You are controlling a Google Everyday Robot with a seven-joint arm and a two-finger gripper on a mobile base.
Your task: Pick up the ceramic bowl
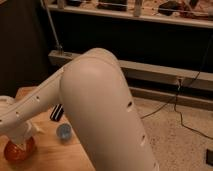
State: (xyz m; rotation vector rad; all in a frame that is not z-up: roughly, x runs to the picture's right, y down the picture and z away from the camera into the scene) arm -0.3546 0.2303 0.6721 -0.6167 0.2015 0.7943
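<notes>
Gripper (25, 142) mostly hidden behind the arm's own end; whether it is apart or closed, cannot tell. One ceramic bowl (13, 153) directly under it, partly covered. One blue cup (64, 131) near it.

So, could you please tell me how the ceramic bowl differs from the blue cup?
The ceramic bowl is orange-red and wide; the blue cup is blue-grey and narrower. The gripper sits over the bowl, partly hiding it; the cup stands uncovered. Both rest upright on the wooden table.
</notes>
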